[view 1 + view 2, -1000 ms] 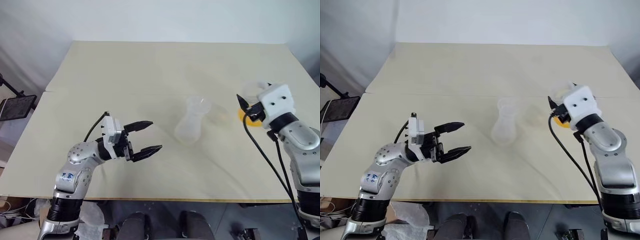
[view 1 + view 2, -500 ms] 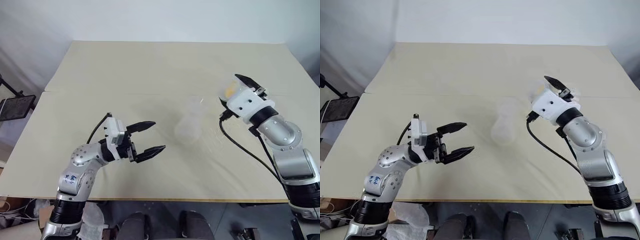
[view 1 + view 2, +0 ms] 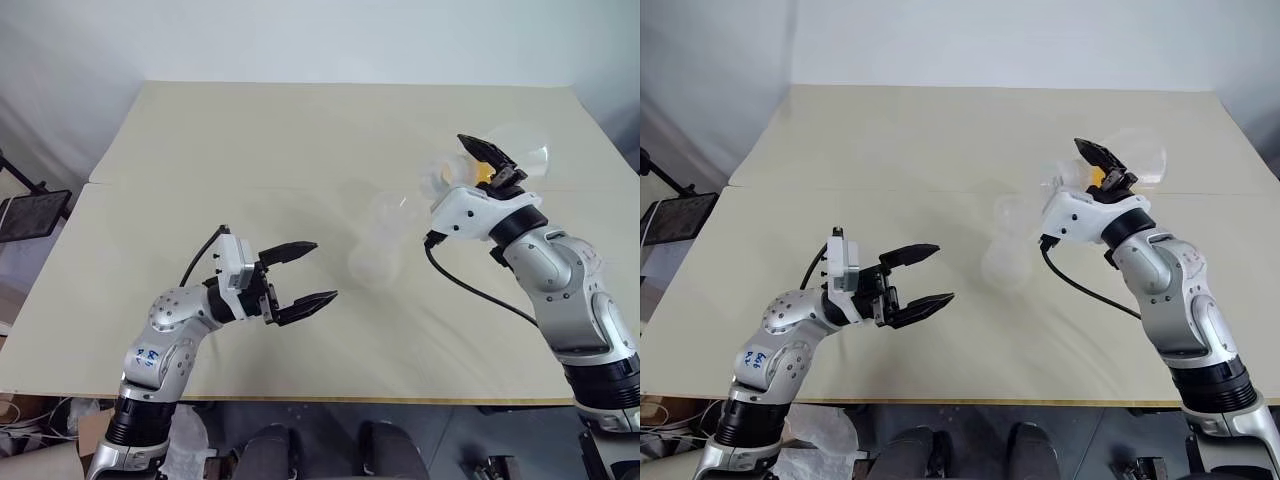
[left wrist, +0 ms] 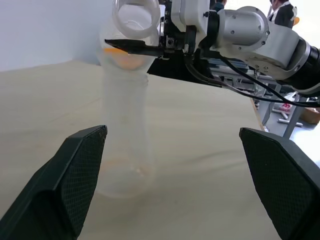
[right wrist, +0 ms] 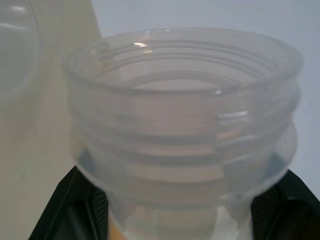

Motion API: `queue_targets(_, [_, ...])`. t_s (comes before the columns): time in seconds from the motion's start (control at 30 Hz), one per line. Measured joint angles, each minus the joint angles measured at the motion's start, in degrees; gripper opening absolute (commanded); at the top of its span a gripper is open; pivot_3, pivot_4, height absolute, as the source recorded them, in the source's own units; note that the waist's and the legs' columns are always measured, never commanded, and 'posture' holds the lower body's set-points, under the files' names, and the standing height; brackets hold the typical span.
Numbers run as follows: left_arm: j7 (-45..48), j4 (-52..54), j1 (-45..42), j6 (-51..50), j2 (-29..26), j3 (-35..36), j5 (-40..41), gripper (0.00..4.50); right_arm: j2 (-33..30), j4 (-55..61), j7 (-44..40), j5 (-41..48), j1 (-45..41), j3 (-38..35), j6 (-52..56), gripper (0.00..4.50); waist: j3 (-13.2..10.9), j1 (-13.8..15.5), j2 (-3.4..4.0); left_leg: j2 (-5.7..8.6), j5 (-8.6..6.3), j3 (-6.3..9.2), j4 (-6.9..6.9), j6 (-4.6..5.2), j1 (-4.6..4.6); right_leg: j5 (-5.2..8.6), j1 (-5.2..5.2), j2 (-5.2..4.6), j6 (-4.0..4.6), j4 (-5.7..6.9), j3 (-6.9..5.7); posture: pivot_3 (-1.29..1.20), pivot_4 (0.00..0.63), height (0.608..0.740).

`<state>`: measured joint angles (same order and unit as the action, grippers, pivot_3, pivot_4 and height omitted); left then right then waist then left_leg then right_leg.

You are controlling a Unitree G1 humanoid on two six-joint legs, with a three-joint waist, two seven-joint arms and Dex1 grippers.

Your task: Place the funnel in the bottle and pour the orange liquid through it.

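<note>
Right pincer (image 3: 482, 160) now nearer bottle (image 3: 382, 245)

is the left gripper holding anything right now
No. The left gripper hangs over the table with its two black fingers spread wide and nothing between them, well short of the bottle.

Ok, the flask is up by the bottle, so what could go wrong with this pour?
1. The flask in the right hand has to pour into the bottle without a funnel, so the orange liquid may overshoot onto the table.
2. The bottle stands unsupported, with the left hand open and apart from it. A nudge from the flask could tip it.
</note>
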<state>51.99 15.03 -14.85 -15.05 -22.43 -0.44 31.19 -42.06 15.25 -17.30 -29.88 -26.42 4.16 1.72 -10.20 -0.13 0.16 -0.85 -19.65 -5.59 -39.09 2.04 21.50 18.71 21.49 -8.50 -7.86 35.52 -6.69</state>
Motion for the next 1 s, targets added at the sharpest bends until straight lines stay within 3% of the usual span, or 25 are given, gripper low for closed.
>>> queue_targets(1.0, [-2.30, -1.32, -0.64, 1.39, 3.92, -0.64, -0.11, 4.50, -0.02, -2.16, 1.49, -13.45, -1.43, 0.25, -11.55, 2.81, -0.01, -0.01, -0.02, 0.00, 0.01, 0.01, 0.00, -0.01, 0.00, 0.00, 0.00, 0.00, 0.00, 0.00, -0.01, 0.00, 0.150, 0.740])
